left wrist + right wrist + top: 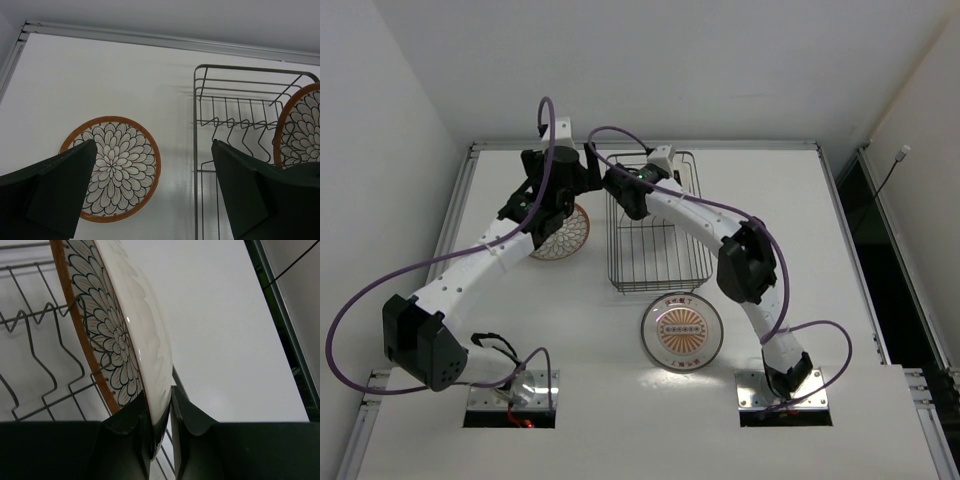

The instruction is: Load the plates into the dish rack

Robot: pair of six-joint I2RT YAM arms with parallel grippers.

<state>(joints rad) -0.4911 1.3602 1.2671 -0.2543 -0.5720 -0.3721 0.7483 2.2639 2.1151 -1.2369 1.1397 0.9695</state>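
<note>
One petal-patterned plate (565,235) lies flat on the table left of the black wire dish rack (658,288); it also shows in the left wrist view (112,167). My left gripper (552,207) hovers over it, open and empty (154,145). My right gripper (628,192) is over the rack's far left part, shut on the rim of a second plate (135,330), held on edge and tilted among the rack's prongs (30,350). That plate also shows at the right of the left wrist view (300,125). A third plate (681,331) lies flat near the front of the table.
The rack (235,110) stands at the table's middle back, near the raised metal rail (650,146) along the far edge. Purple cables (380,290) loop beside both arms. The right table edge (280,315) drops off well to the right of the rack.
</note>
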